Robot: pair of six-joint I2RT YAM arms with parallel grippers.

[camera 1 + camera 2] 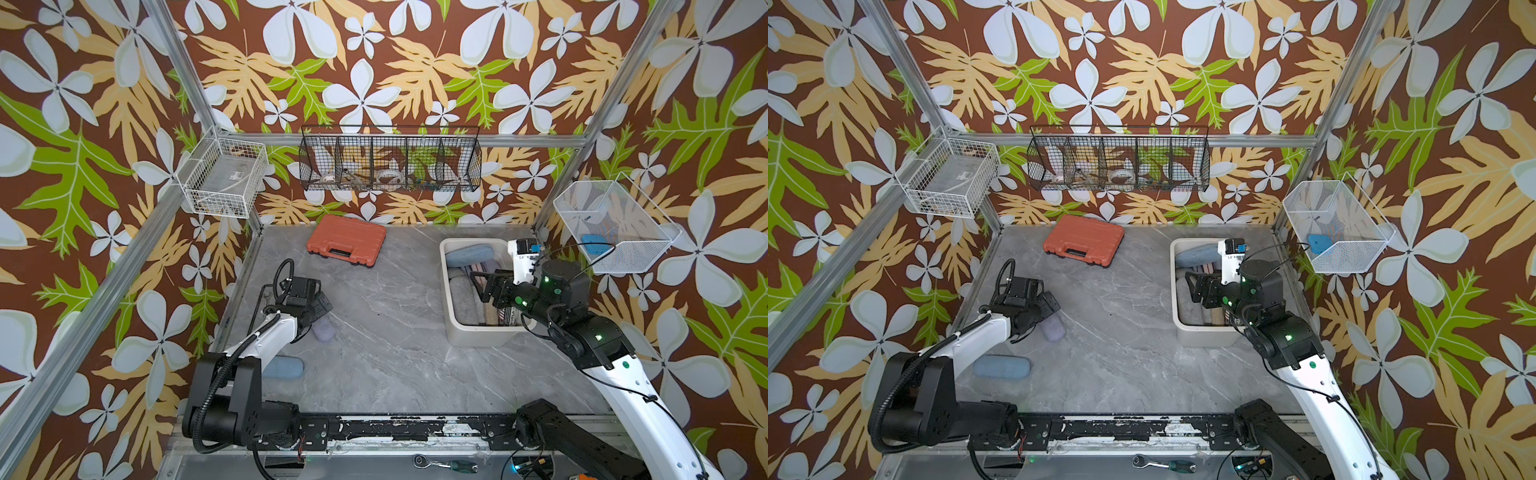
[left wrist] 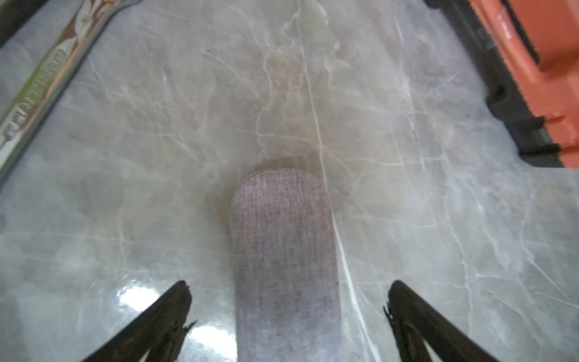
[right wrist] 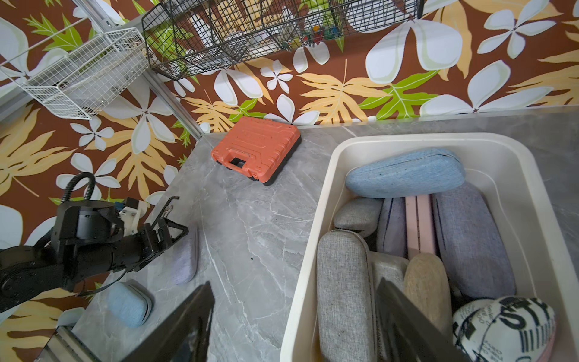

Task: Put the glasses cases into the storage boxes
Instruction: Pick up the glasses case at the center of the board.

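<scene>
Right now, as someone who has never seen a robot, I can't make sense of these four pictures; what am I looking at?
Two robot arms stand at a grey marble-look table. Two pictures look down on everything from overhead; the other two come from a small camera on each arm's wrist. The job is putting glasses cases into the cream tub, which holds several, such as a grey case. The left arm has its jaws open on either side of a lavender case lying on the table, not gripping it. A blue case lies nearer the front edge, and an orange toolcase sits at the back. The right arm hangs over the tub, jaws open and empty.
</scene>
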